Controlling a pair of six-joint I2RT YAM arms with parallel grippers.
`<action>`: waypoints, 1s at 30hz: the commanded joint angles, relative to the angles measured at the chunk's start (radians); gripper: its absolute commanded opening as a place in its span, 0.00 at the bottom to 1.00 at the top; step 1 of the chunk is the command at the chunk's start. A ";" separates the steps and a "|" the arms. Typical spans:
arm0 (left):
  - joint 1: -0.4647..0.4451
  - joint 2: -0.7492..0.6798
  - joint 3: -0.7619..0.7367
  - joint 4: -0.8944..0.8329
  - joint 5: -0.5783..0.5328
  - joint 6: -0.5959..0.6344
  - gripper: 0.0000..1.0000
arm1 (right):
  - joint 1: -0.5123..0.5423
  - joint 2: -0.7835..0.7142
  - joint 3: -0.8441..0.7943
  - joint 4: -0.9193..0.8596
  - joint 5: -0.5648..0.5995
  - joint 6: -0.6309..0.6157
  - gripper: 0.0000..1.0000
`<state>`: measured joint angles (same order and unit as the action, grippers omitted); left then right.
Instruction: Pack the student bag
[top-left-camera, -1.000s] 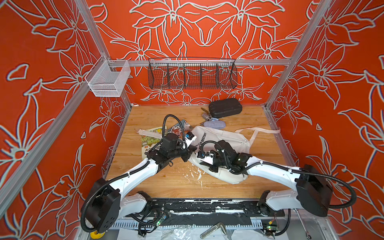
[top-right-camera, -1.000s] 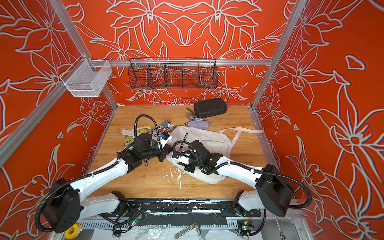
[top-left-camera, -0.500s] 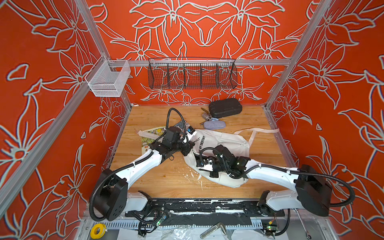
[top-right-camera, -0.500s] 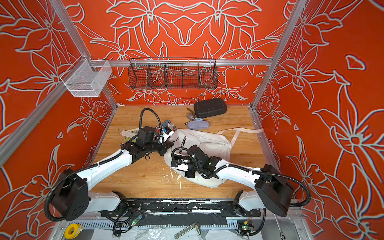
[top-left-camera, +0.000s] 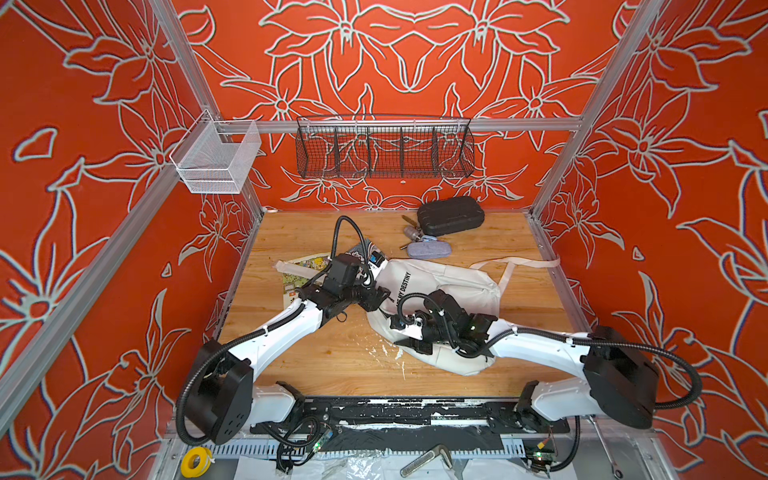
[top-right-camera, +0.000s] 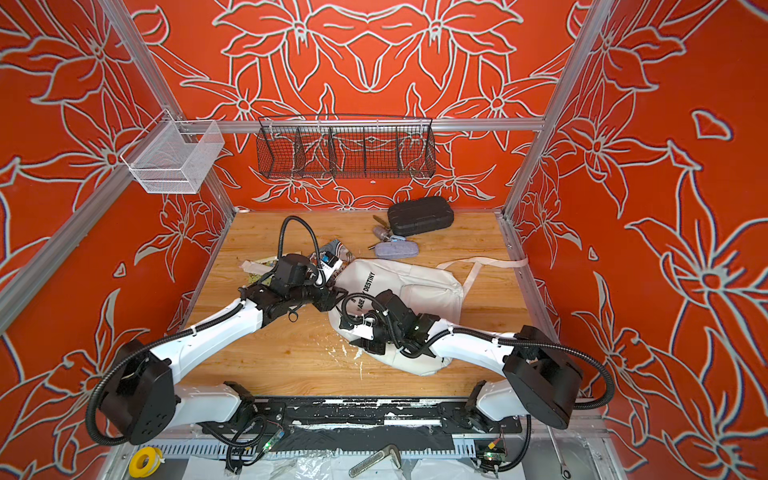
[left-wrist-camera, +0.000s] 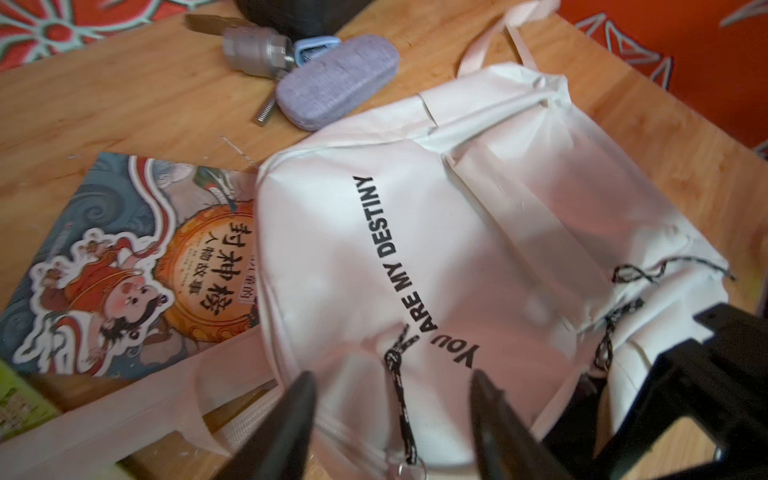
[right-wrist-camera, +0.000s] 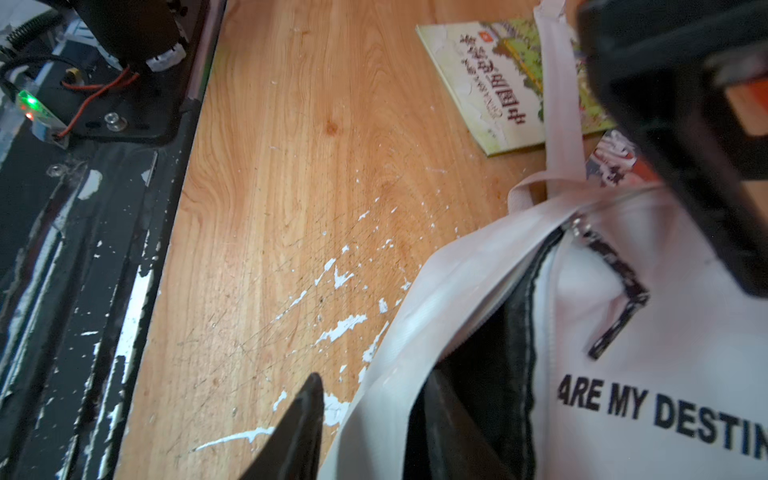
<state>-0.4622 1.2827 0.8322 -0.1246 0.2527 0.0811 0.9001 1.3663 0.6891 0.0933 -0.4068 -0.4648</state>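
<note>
student bag (top-left-camera: 449, 282) x1 | books (left-wrist-camera: 124, 266) x2 | left pincer (left-wrist-camera: 392, 374) apart | right pincer (right-wrist-camera: 374, 376) apart, straddling bag rim

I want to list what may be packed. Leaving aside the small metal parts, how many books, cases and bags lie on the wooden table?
Books: 2, the blue-cover book and the green-cover book
Cases: 2, the black hard case and the lavender pouch
Bags: 1, the student bag
Total: 5
</note>
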 joint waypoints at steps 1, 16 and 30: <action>0.015 -0.084 -0.019 0.046 -0.109 -0.112 0.88 | -0.023 -0.046 0.025 0.047 -0.034 0.039 0.44; 0.080 -0.168 -0.123 -0.039 0.074 -0.520 0.72 | -0.225 0.177 0.232 -0.060 -0.063 -0.262 0.41; 0.053 -0.110 -0.204 -0.002 0.145 -0.546 0.71 | -0.213 0.440 0.396 0.027 -0.182 -0.210 0.41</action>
<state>-0.4015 1.1484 0.6300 -0.1535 0.3687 -0.4507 0.6773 1.7817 1.0481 0.1036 -0.5358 -0.6724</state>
